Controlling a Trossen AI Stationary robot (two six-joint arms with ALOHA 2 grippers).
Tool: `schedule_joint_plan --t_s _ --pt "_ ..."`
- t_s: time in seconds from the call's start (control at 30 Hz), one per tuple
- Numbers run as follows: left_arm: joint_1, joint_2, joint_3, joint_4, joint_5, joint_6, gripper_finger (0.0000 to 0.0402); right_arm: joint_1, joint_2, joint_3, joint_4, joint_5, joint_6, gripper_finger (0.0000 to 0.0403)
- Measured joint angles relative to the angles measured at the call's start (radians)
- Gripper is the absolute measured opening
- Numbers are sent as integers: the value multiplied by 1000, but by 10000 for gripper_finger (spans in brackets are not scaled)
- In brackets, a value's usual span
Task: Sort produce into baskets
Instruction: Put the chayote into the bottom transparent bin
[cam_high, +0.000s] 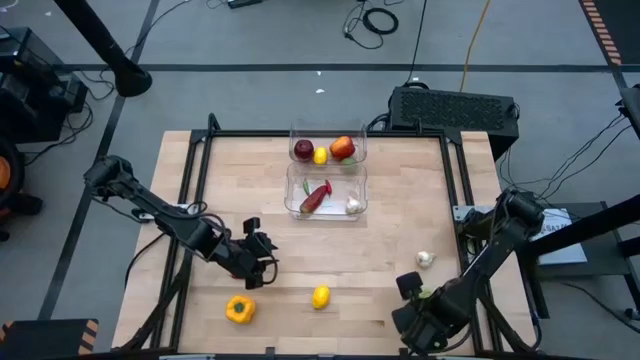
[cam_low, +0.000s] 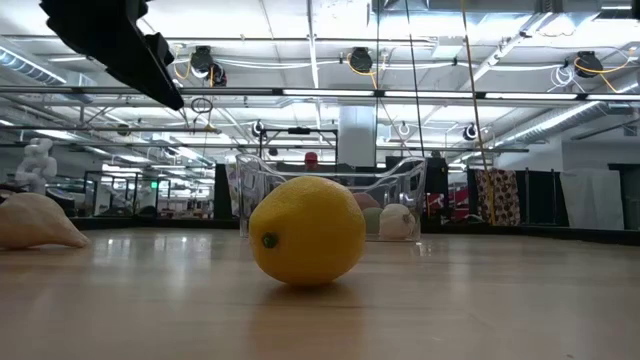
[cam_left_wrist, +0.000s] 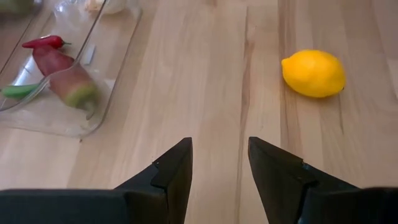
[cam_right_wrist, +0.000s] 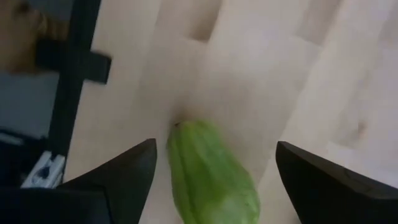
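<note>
Two clear bins stand at the table's far middle. The far bin (cam_high: 328, 133) holds two red apples and a lemon. The near bin (cam_high: 325, 212) holds a dark red pepper (cam_left_wrist: 65, 79), a red chilli (cam_left_wrist: 42, 42) and a garlic bulb (cam_high: 353, 205). A lemon (cam_high: 320, 296) lies on the bare table near the front, and also shows in the left wrist view (cam_left_wrist: 313, 73). My left gripper (cam_high: 268, 255) (cam_left_wrist: 219, 146) is open and empty, left of that lemon. My right gripper (cam_high: 410, 290) (cam_right_wrist: 214, 149) is open at the front right. Its fingers are in the air above a green pepper (cam_right_wrist: 211, 180) lying on the table, without touching it.
A yellow pepper (cam_high: 239, 309) lies near the front left. A loose garlic bulb (cam_high: 425, 259) lies right of centre. A black box (cam_high: 455, 108) stands behind the table's far right corner. A black frame (cam_high: 205, 140) runs along the table's edges. Bare wood lies between the bins and the lemon.
</note>
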Motion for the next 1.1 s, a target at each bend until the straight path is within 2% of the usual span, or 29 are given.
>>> schedule_joint_plan --t_s 0.27,0.63,0.77,1.1 --pt "0 22 0 50 0 0 164 -9 94 0 49 -95 -164 358" --pt "0 22 0 65 0 1 164 -9 200 0 49 -120 -302 361" --pt "0 22 0 64 0 3 164 -12 204 0 41 -116 -323 347" --pt "0 22 0 63 0 3 164 -13 202 0 -2 -114 -325 276"
